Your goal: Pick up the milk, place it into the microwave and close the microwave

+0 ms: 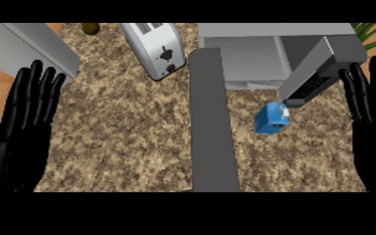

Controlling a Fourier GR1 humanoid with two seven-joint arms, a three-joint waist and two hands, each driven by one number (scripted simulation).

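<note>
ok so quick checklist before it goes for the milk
1. Milk free on the counter, in front of the microwave: ok.
2. Microwave door open: ok.
3. Right hand open, holding nothing: ok.
4. Left hand open, resting at the left edge: ok.
5. Room above the milk: ok, the door stands to the left of it.
6. Space inside the microwave: cannot tell.

both hands are glossy black with long, slim, segmented fingers. the left hand (26, 124) shows left of the toaster (156, 50), the right hand (360, 104) far to the toaster's right. neither hand bears any markings.
</note>
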